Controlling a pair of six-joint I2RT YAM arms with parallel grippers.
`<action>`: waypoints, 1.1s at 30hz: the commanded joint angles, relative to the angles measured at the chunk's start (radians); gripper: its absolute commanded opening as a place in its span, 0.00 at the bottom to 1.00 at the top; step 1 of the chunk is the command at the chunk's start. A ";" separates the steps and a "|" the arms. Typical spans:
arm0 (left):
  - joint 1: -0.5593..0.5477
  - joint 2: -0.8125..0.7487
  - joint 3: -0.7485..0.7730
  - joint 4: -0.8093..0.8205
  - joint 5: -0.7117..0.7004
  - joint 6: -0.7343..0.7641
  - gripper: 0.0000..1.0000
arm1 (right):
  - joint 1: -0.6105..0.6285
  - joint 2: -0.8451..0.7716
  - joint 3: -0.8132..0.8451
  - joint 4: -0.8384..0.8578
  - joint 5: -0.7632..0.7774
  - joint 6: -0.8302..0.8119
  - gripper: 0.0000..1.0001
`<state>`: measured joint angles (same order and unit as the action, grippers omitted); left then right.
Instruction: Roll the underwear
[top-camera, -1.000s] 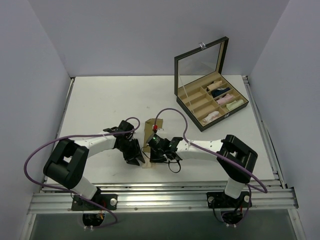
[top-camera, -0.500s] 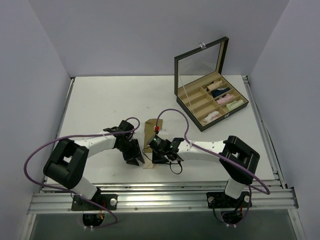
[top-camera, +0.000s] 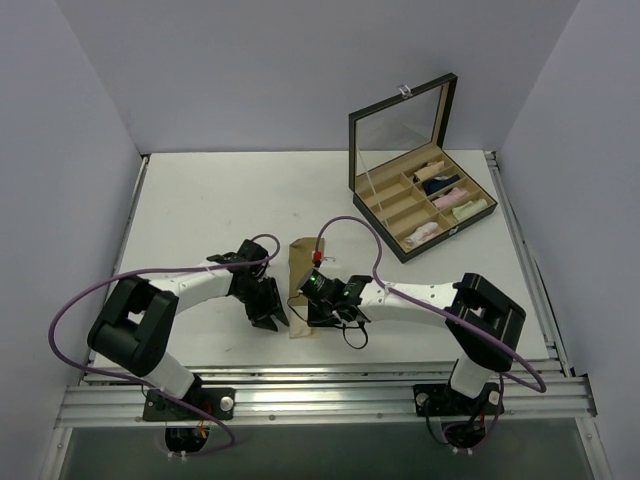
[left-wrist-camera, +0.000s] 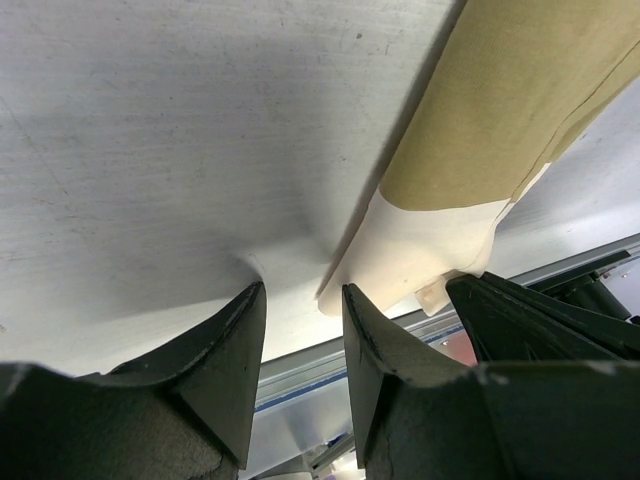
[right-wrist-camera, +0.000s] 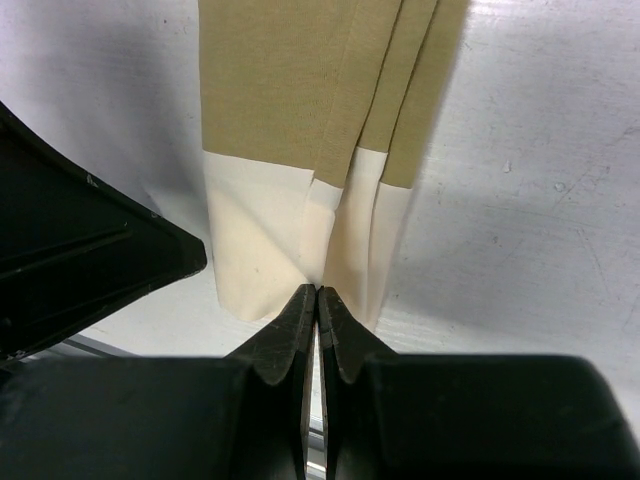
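The rolling of the tan underwear (right-wrist-camera: 300, 90) looks barely begun. It lies flat on the table (top-camera: 200, 200) as a long, narrow strip folded lengthwise in several layers, with no curl at either end that I can see. Its pale band (right-wrist-camera: 270, 240) sits right at the tips of the right tool (right-wrist-camera: 317, 291), and the tan length runs straight away ahead of them. Several pieces appear to be already rolled in compartments of the open case (top-camera: 452, 234), well off to that tool's right. By that reckoning several pieces are done, and this one needs its whole roll and then stowing. The right tool's jaws are pressed fully together with their tips touching the near edge of the band. I cannot tell whether a lip of cloth is nipped between them. The left tool (left-wrist-camera: 303, 292) stands at a middling gap and grips nothing. Only bare table shows between its jaws, and the band's corner lies just ahead and to its right, close beside one finger.
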<state>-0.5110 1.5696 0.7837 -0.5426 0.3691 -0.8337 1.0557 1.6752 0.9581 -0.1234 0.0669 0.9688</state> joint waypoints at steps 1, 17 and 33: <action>-0.003 0.013 0.028 0.020 -0.009 0.007 0.45 | 0.009 -0.040 -0.001 -0.050 0.040 0.001 0.00; -0.011 0.021 0.037 0.041 0.007 -0.011 0.45 | 0.026 -0.058 -0.001 -0.128 0.113 -0.015 0.26; -0.037 0.017 -0.037 0.162 0.070 -0.081 0.45 | 0.026 -0.063 -0.062 -0.056 0.063 -0.018 0.43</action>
<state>-0.5419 1.5848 0.7563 -0.4259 0.4351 -0.9058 1.0760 1.6161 0.9081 -0.1696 0.1226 0.9493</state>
